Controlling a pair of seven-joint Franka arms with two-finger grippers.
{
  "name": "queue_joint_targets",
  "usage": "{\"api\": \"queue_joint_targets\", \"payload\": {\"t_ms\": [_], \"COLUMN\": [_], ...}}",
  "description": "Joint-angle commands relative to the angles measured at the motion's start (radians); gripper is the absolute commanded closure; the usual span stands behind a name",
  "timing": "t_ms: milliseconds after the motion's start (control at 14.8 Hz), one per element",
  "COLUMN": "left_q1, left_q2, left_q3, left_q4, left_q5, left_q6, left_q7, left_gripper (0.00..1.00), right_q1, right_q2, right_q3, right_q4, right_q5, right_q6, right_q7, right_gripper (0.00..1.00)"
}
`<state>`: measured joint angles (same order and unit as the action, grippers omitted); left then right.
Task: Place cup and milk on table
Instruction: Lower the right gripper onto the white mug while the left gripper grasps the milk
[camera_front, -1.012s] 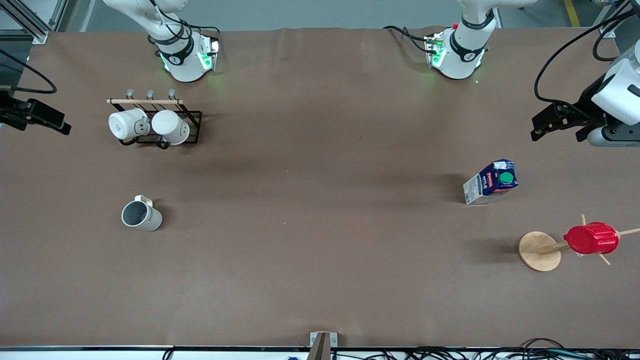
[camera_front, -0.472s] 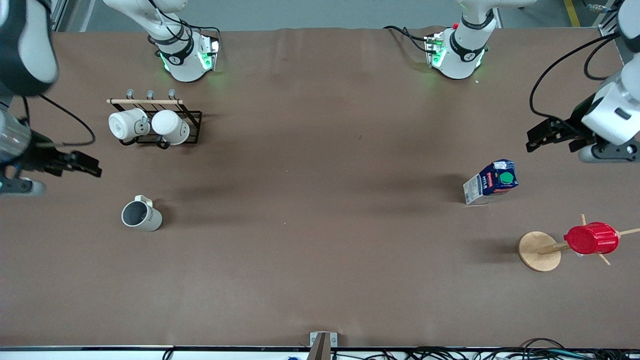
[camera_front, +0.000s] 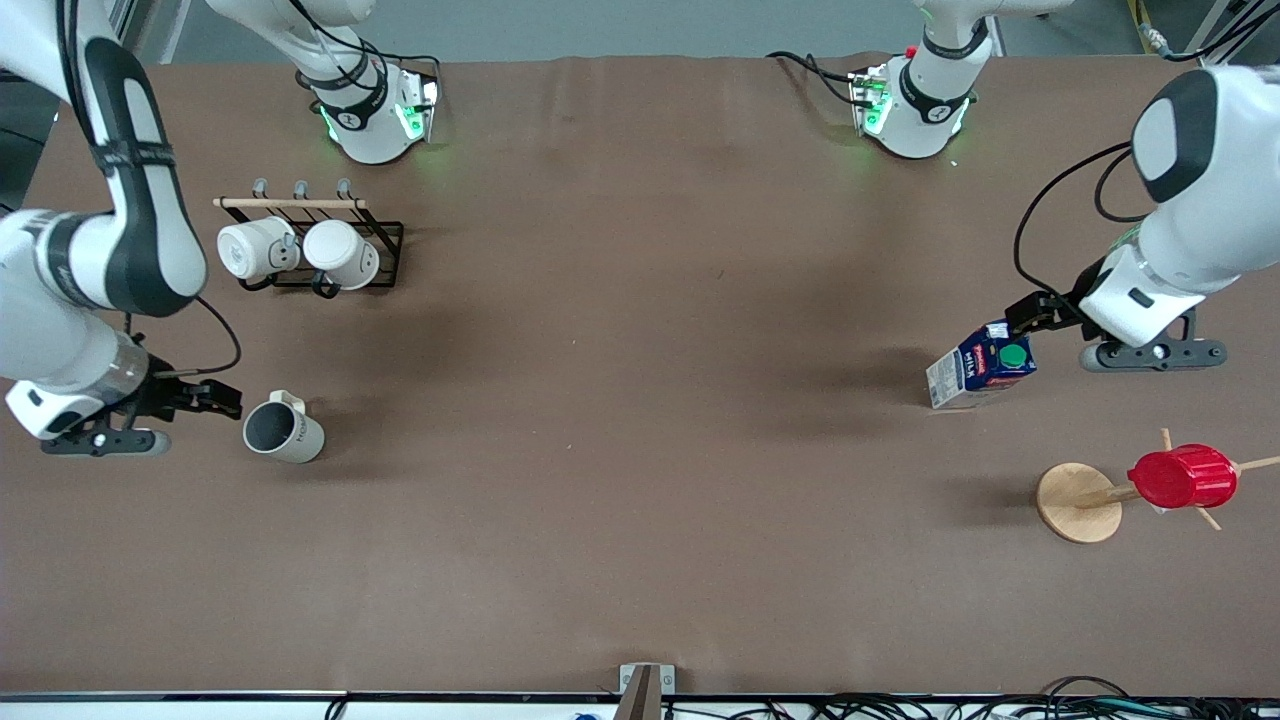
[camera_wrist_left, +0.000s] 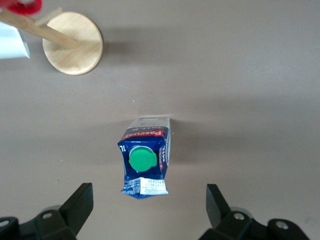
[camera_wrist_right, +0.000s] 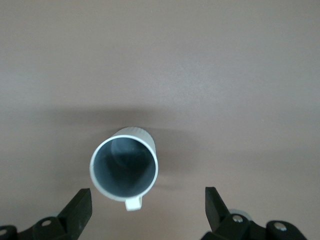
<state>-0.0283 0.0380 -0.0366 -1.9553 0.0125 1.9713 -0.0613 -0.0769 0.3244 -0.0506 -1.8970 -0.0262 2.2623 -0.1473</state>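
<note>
Two task items: both stand upright on the large matte brown table (camera_front: 640, 480), well apart, one toward each arm's end.
Cup: the small off-white mug with grey inside and one handle (camera_front: 283, 432) stands toward my right arm's end, nearer the front camera than the black wire rack (camera_front: 383, 262); its mouth faces up in my right wrist view (camera_wrist_right: 125, 169).
Milk: the small dark blue carton with white sides, round green cap and red label (camera_front: 981, 365) stands toward my left arm's end; my left wrist view shows the cap facing up (camera_wrist_left: 144, 163).
Right gripper: my right gripper (camera_front: 205, 398) is well above the cup's height, still short of the cup, with its fingers spread wide and nothing between them; it is not touching the cup.
Left gripper: my left gripper (camera_front: 1036, 314) is well above the carton's top, fingers spread wide and holding nothing; it is not touching the carton.
Rack: it carries a wooden rail and two bright white mugs (camera_front: 298, 252) lying on their sides.
Stand: a round wooden base with pegs (camera_front: 1078, 502) sits nearer the front camera than the carton, with a red ribbed cup (camera_front: 1183, 477) hung on a peg.
</note>
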Motion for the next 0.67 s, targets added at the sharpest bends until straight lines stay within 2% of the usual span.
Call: {"api": "queue_joint_targets", "payload": {"t_ms": [0, 337, 472, 607], "left_q1": [0.014, 0.039, 0.044, 0.045], "left_q2": [0.012, 0.051, 0.066, 0.086], "left_q3": [0.000, 0.000, 0.000, -0.002], "left_q4": [-0.062, -0.154, -0.180, -0.177], "left_q5": [0.023, 0.040, 0.040, 0.040], "left_q6": [0.076, 0.193, 0.236, 0.251], "left_q7": [0.014, 0.015, 0.015, 0.014], "left_gripper": [0.01, 0.01, 0.02, 0.02], "right_q1": [-0.004, -0.001, -0.001, 0.000], "right_q2": [0.031, 0.096, 0.099, 0.110], "right_q3": [0.008, 0.008, 0.008, 0.008], "right_q4": [-0.051, -0.059, -0.091, -0.119], "right_q5": [-0.017, -0.017, -0.018, -0.018], "right_q6": [0.087, 0.141, 0.193, 0.246], "right_q7": [-0.009, -0.017, -0.017, -0.017], "right_gripper": [0.00, 0.03, 0.11, 0.29]}}
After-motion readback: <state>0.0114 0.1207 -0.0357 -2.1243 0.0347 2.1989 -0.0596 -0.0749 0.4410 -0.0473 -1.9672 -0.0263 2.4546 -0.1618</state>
